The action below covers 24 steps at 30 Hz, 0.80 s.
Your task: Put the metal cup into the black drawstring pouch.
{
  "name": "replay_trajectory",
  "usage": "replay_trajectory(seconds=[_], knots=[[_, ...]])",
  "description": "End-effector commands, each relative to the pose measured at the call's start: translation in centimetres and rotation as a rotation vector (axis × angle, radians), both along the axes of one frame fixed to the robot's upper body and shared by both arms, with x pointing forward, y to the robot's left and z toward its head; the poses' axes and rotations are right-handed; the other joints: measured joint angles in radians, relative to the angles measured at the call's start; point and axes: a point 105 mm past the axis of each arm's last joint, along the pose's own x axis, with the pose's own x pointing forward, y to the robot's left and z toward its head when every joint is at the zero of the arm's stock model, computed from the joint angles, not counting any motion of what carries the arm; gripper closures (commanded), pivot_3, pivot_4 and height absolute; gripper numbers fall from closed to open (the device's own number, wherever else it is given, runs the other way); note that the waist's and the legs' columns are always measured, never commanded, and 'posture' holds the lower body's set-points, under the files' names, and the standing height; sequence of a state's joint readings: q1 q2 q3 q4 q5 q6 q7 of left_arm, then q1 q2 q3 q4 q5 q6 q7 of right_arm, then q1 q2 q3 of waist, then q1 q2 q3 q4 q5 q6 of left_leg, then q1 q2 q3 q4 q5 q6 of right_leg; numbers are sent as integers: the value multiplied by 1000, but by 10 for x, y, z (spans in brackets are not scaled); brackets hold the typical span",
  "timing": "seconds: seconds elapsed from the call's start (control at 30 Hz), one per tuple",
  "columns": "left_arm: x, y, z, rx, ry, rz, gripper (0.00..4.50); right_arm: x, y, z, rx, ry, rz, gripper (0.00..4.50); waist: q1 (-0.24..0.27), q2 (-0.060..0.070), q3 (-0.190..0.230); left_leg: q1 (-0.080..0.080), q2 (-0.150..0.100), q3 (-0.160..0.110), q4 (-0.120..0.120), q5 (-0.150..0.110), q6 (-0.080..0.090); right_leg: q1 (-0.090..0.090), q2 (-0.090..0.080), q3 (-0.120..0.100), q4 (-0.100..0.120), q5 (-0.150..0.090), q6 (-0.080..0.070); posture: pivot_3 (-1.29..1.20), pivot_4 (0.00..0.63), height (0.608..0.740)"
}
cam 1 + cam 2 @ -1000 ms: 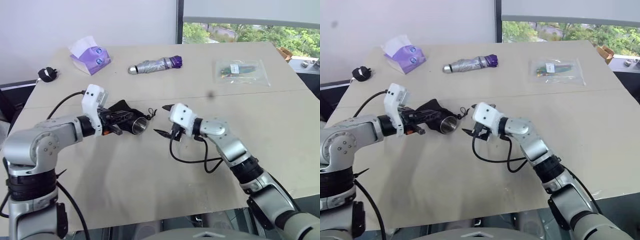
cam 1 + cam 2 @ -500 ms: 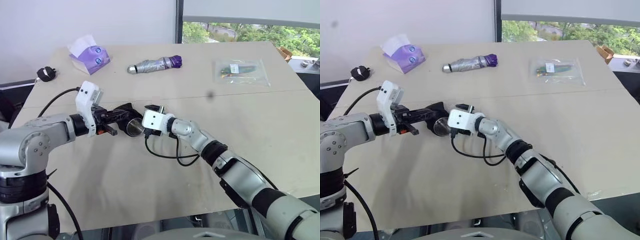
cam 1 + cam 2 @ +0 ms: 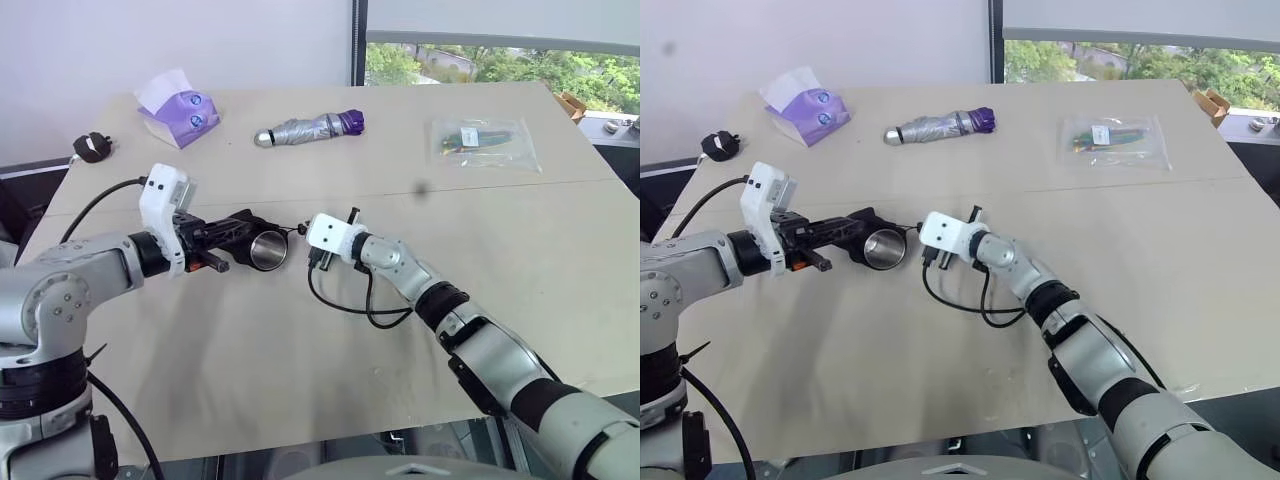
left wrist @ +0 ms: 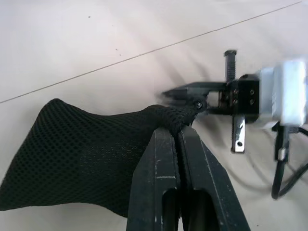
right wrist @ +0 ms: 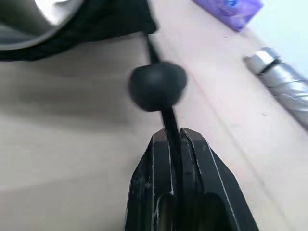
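Pinching the mesh rim of the black drawstring pouch (image 4: 91,159), the left claw (image 4: 179,137) has its two black fingers pressed fully together on the fabric. The pouch hangs from that grip just above the counter (image 3: 300,360), soft and finely netted, bulging around the metal cup (image 3: 268,250), which sits inside it with its round shiny open mouth facing the right claw. The right claw (image 5: 174,139) is just beside the cup's mouth, closed tight on a thin black drawstring cord (image 5: 168,120); a round black bead (image 5: 157,85) on that cord sits just past the fingertips, and the cord runs on to the pouch's mouth.

Pale bare counter lies all around the two claws. Well apart, toward the far edge, lie a folded silver-grey umbrella (image 3: 310,128) with a purple end, a purple tissue pack (image 3: 178,112) with white tissue sticking up, and a small black plug (image 3: 93,147) near the left edge. A clear plastic bag (image 3: 482,142) lies flat at the far right.
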<state>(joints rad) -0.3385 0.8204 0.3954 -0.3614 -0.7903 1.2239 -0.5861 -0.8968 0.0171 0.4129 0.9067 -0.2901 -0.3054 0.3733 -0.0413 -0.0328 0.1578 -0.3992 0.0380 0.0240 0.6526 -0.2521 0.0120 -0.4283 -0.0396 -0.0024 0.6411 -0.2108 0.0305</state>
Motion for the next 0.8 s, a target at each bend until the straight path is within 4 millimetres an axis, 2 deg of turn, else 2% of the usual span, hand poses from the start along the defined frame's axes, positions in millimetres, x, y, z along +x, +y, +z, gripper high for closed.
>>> replay_trajectory(seconds=[0.03,0.13,0.17,0.2,0.23,0.27,0.3,0.47,0.6,0.67,0.8], knots=[[-8,-10,16,-67,-89,-47,4500,16,-28,42,37,-122,-78,4390,2,0,0,0,0,0,0,0,0,0,0,0,0,0,0,0,150,740],[-12,-22,26,-159,-141,-90,3655,17,-51,74,2,-220,-101,4500,5,0,0,-1,-1,0,0,0,0,0,-2,0,0,0,0,0,150,740],[-13,-26,28,-170,-157,-104,3655,15,-56,85,-23,-255,-91,4500,8,-1,0,-1,-1,0,0,0,0,0,-3,0,0,0,0,0,150,740],[-12,-31,31,-164,-180,-117,2944,11,-60,98,-50,-293,-75,4500,8,0,1,-2,-1,0,0,0,0,0,-4,-1,-1,0,0,0,150,740],[-11,-35,35,-167,-199,-127,2752,7,-63,108,-71,-319,-66,4500,9,-1,1,-2,-1,0,0,0,1,0,-3,-1,-1,0,0,0,150,740],[-9,-40,40,-153,-227,-145,2200,3,-64,118,-105,-352,-51,4500,9,-1,1,-2,-1,0,1,-1,2,0,-2,-1,0,0,0,0,150,740],[-8,-45,43,-140,-248,-164,1905,0,-65,124,-136,-378,-39,4500,8,-1,1,-1,-1,0,1,-2,3,0,0,-1,0,0,0,0,150,740],[5,-78,51,-89,-321,-269,1905,-12,-72,156,-239,-482,-5,4500,5,-1,1,0,-2,1,1,-2,4,0,4,-1,1,0,0,0,150,740],[25,-107,59,-116,-393,-307,1905,-20,-73,175,-272,-531,13,4500,12,-1,1,0,-2,2,1,-2,4,0,4,-1,0,0,0,0,150,740],[32,-119,62,-132,-422,-332,1905,-22,-73,180,-276,-539,19,4500,16,-1,1,0,-2,3,1,-2,4,0,4,-1,0,0,0,0,150,740],[41,-132,67,-162,-465,-352,1905,-25,-72,183,-291,-548,28,4500,16,-1,1,0,-2,5,1,-2,3,-1,5,0,0,0,0,0,150,740]])
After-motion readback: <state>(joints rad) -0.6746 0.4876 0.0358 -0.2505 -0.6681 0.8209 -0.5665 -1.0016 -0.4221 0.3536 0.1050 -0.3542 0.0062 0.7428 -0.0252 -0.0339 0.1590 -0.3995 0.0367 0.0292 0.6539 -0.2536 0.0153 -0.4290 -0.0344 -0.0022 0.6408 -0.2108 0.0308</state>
